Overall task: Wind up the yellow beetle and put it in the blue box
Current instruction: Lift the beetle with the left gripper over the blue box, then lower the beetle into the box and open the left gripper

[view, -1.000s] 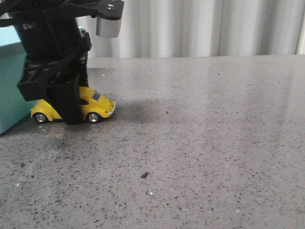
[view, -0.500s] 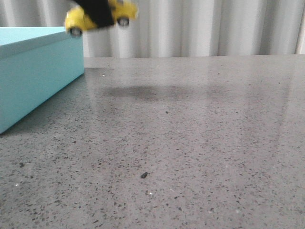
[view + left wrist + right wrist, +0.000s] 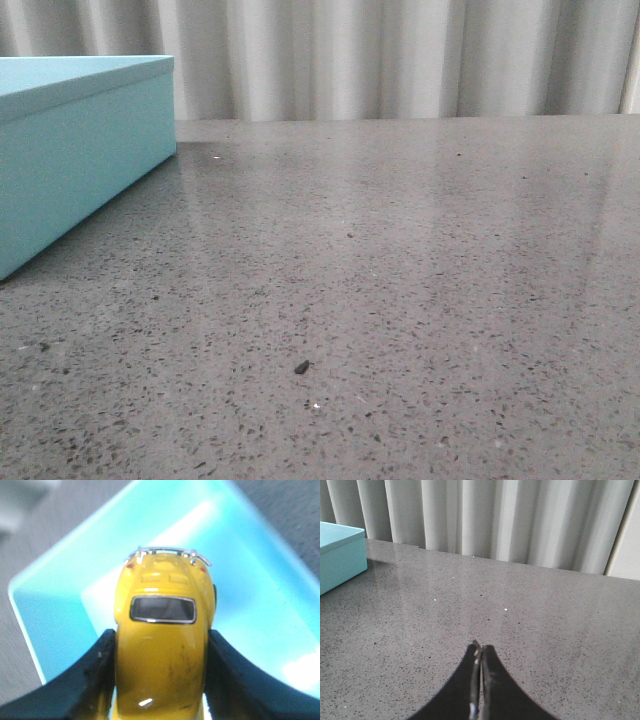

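One grey speckled worktop (image 3: 400, 280) is filling most of the front view, with a pleated pale curtain (image 3: 400, 60) running along the top of the frame behind it. The box (image 3: 70, 150) is sitting at the upper left of that view, its turquoise side resting on the worktop; neither arm is showing there. In the left wrist view the box (image 3: 250, 605) is spreading across the whole middle of the frame, seen from above, behind the beetle. The left gripper (image 3: 159, 680) is pinching the beetle (image 3: 162, 645) by its sides at the lower centre of that frame, roof and window facing the camera, chrome bumper toward the top. The right gripper (image 3: 479, 680) is hanging over bare worktop at the bottom centre of its own view, fingers pressed together on nothing.
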Available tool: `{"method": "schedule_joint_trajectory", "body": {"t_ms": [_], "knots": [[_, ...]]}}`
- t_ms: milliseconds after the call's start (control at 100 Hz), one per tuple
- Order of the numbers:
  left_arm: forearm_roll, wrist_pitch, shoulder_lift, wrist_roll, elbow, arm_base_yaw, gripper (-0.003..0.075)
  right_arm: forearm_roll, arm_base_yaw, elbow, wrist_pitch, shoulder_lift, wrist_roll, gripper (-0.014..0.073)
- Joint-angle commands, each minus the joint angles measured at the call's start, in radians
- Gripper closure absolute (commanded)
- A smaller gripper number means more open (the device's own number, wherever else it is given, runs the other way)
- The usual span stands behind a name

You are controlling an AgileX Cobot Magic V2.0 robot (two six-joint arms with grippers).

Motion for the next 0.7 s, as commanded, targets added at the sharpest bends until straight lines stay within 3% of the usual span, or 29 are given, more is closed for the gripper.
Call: {"method": "schedule_joint_trajectory", "body": {"t_ms": [0, 310, 450, 520, 690], "knots": [[-0.125, 0.011, -0.010, -0.035, -0.032, 0.059, 0.0741, 0.001, 0.002, -0.023, -0.088, 0.014, -0.012, 0.0646], [-0.272, 0.050, 0.151, -0.084, -0.007, 0.101, 0.0741, 0.001, 0.002, -0.023, -0.130, 0.014, -0.012, 0.0646], [-0.208, 0.050, 0.194, -0.137, -0.007, 0.101, 0.0733, 0.001, 0.002, -0.023, -0.204, 0.014, -0.012, 0.0646], [-0.158, 0.050, 0.202, -0.163, -0.007, 0.101, 0.0675, 0.001, 0.002, -0.023, -0.216, 0.014, -0.012, 0.0646], [-0.104, 0.051, 0.202, -0.163, -0.007, 0.101, 0.0412, 0.001, 0.002, -0.023, -0.207, 0.014, -0.012, 0.0646]]}}
